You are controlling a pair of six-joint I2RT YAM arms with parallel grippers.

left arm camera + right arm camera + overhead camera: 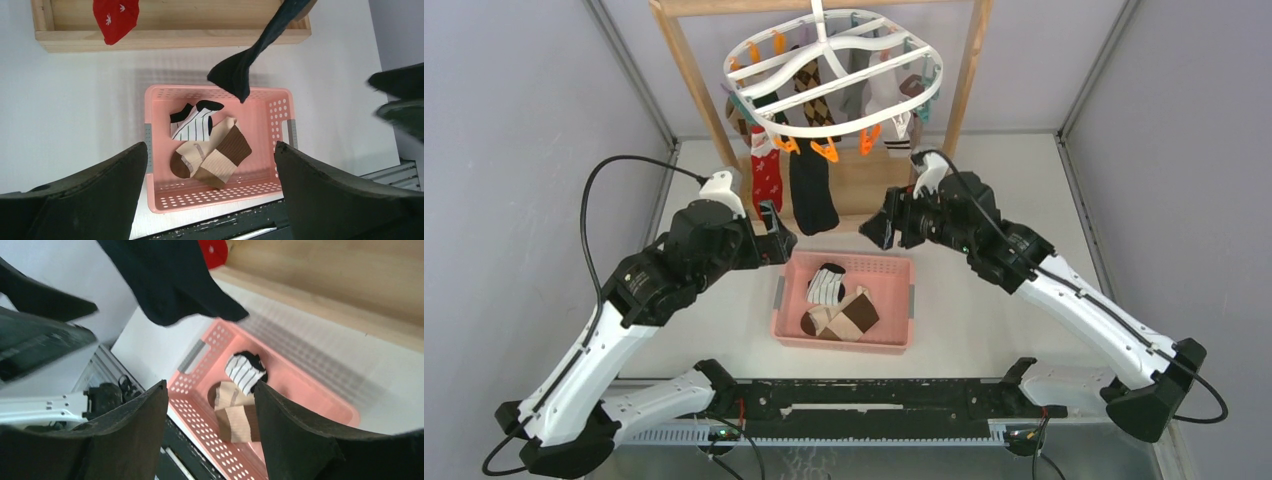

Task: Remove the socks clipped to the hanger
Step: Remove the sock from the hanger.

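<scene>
The white oval hanger (pixel 834 75) hangs from a wooden frame, and socks are still clipped to it. Among them are a red patterned sock (pixel 766 180), a long black sock (pixel 812 190), a brown argyle one (pixel 814 88) and a white striped one (pixel 894 112). My left gripper (pixel 776 235) is open and empty just left of the black sock's toe (pixel 239 75). My right gripper (pixel 879 225) is open and empty to that toe's right. In the wrist views the left gripper (pixel 210 150) and right gripper (pixel 210 385) both look down at the basket, and the black sock (pixel 170 280) dangles above.
A pink basket (pixel 894 262) sits between the arms. It holds a white black-striped sock (pixel 192 122) and beige-and-brown socks (pixel 215 157). The wooden frame's post (pixel 692 75) and its base tray (pixel 175 35) stand behind the basket. Grey enclosure walls close in both sides.
</scene>
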